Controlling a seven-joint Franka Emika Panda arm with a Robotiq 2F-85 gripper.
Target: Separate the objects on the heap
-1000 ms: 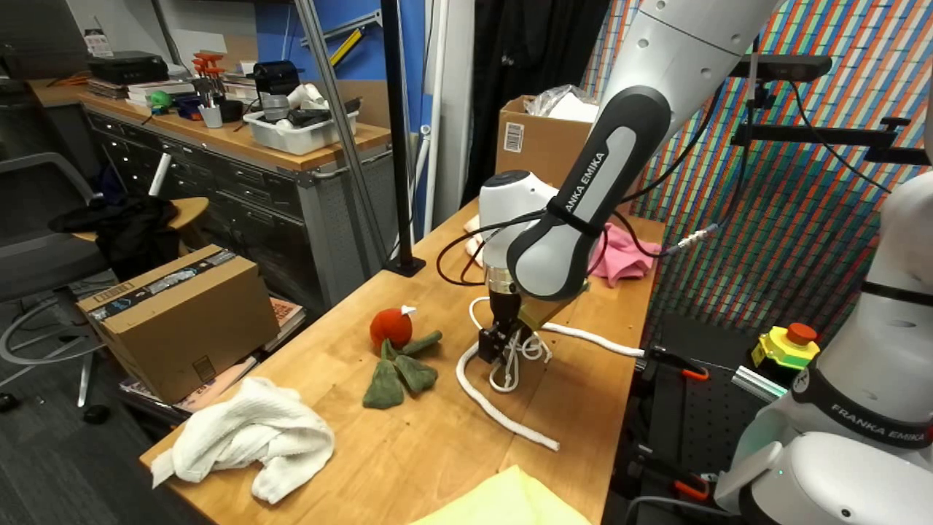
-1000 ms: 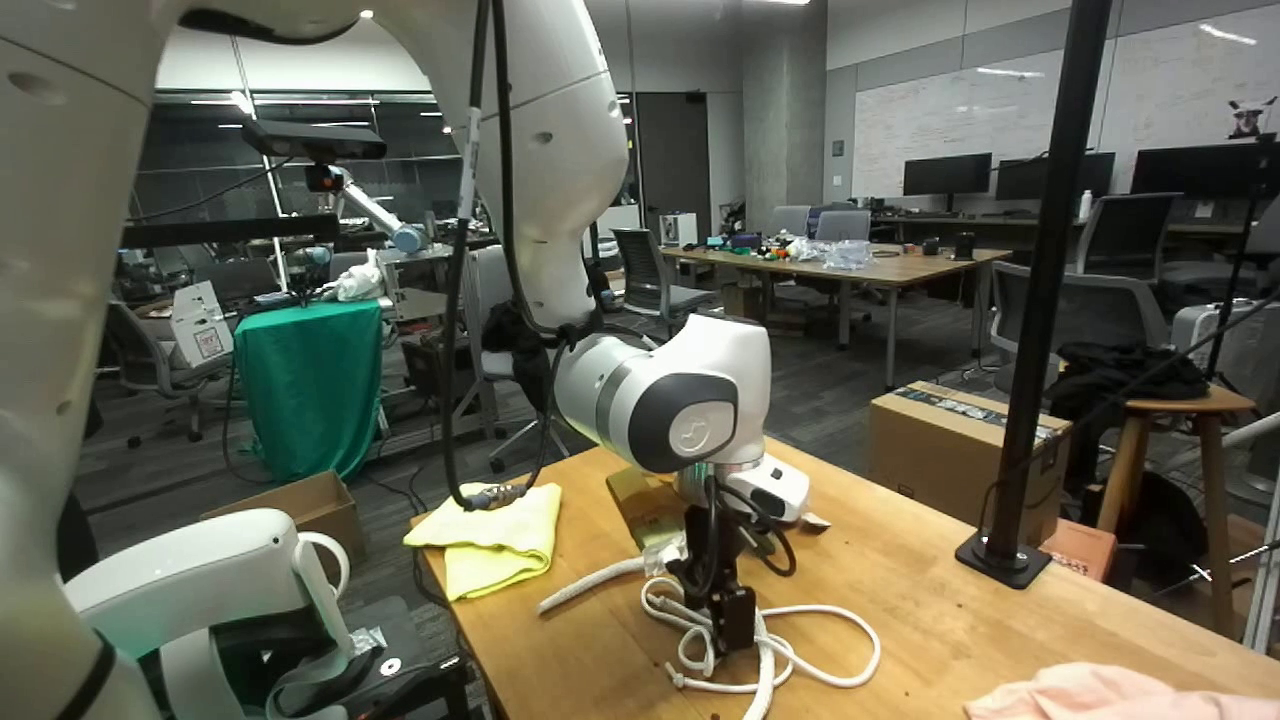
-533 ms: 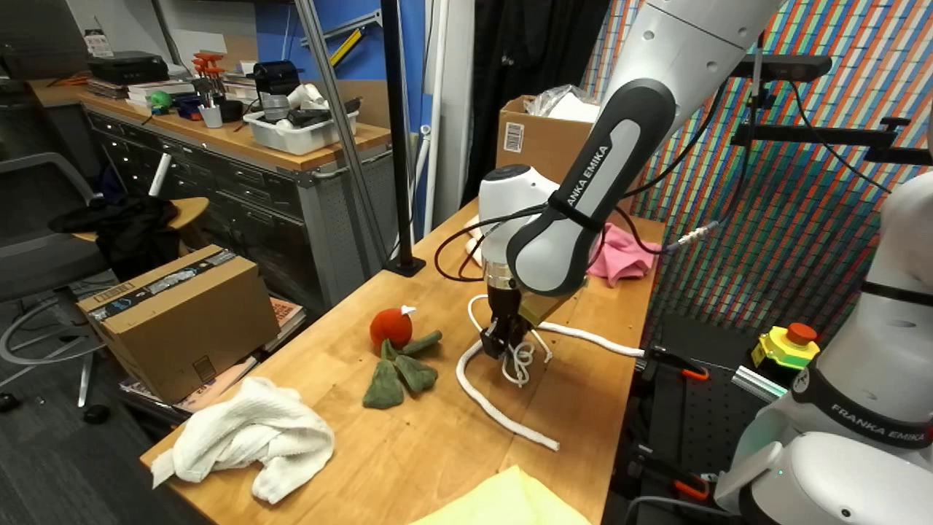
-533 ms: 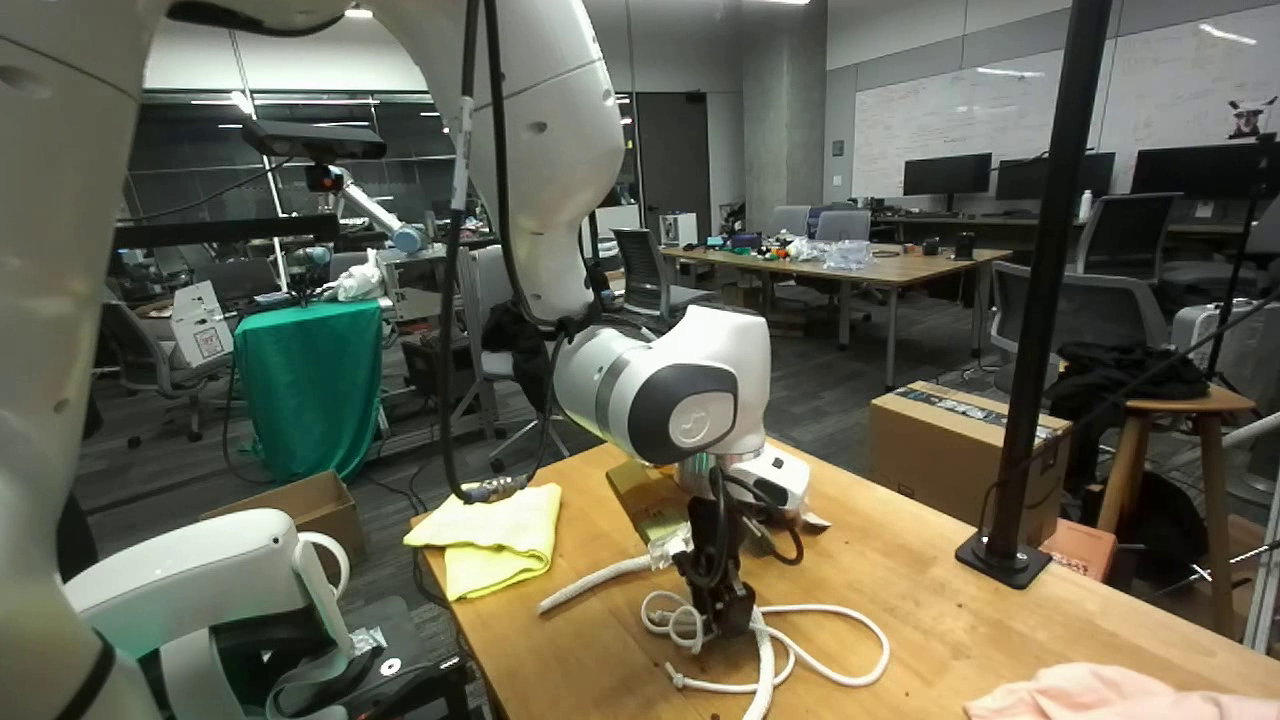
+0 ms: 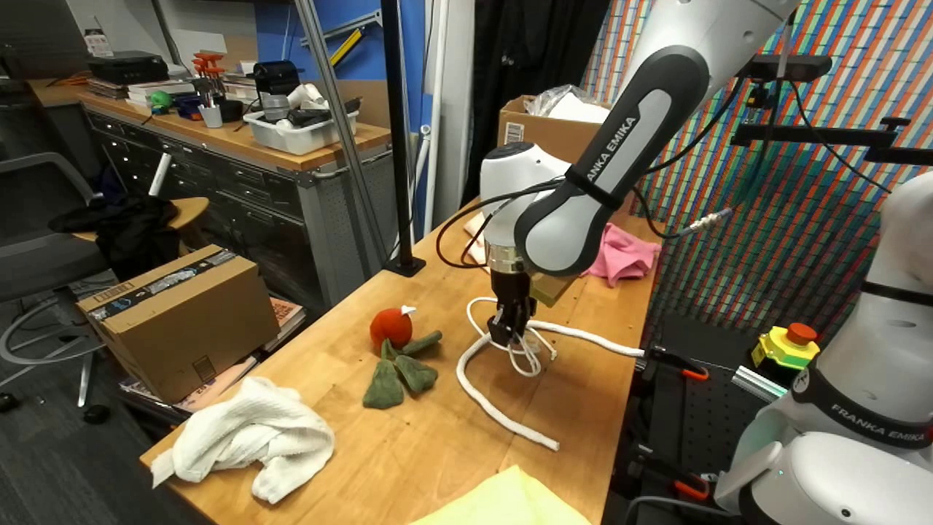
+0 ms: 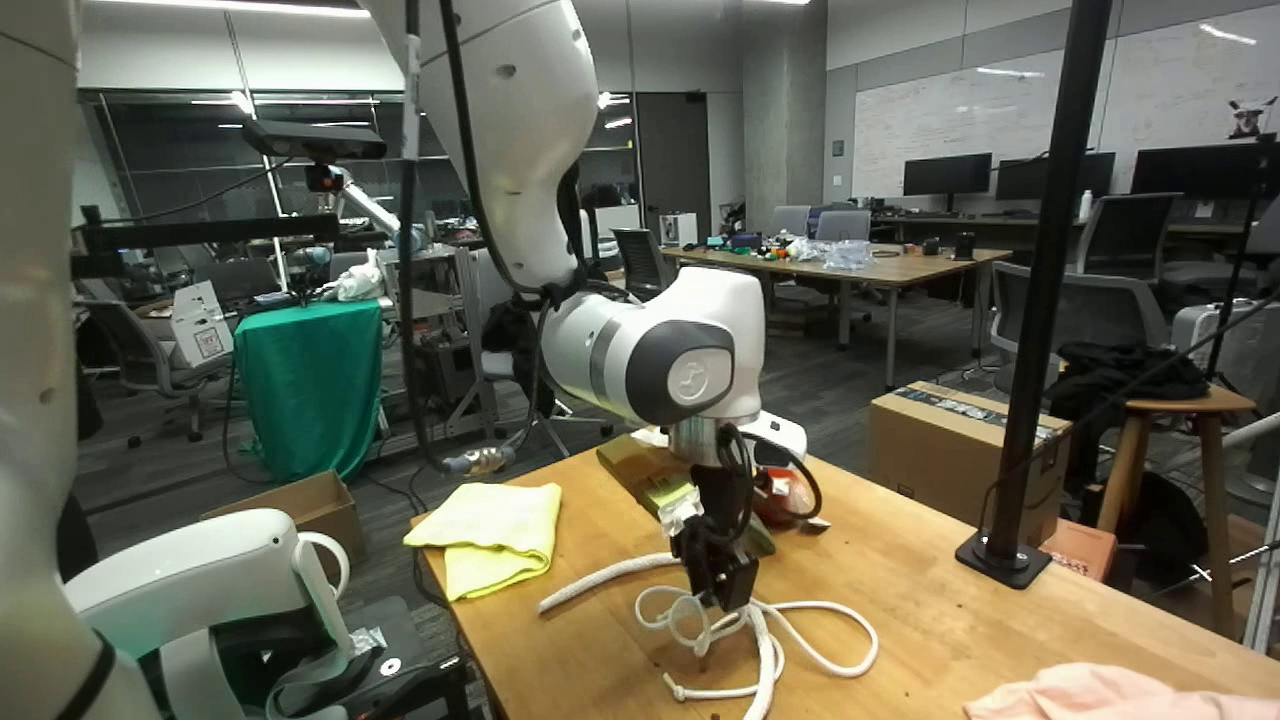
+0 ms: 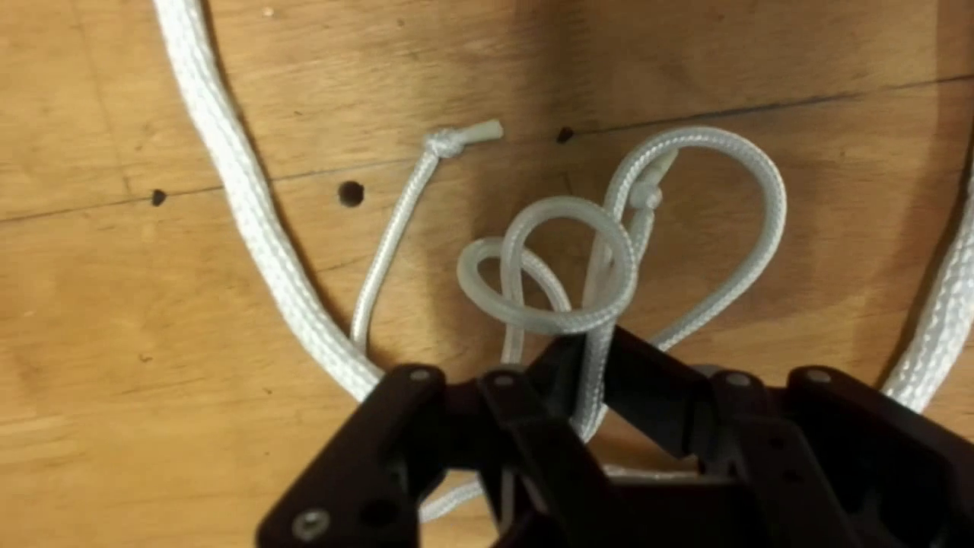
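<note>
Around the fingers [image 7: 654,388], the work seems almost complete

On the tabletop [image 5: 430,445], most of the separating looks finished. Apart from the fingers rest the white towel [image 5: 251,434], the yellow cloth [image 6: 500,525], the pink cloth [image 5: 623,255] and the pale pink cloth [image 6: 1090,695]. Nearer to the fingers lies the red-and-green toy [image 5: 392,335], also free. The thick white cord [image 7: 255,213] passes on both sides of the fingers, which are clenched upon the thin white cord [image 7: 626,262]; to part these two is, I judge, what remains.
</note>
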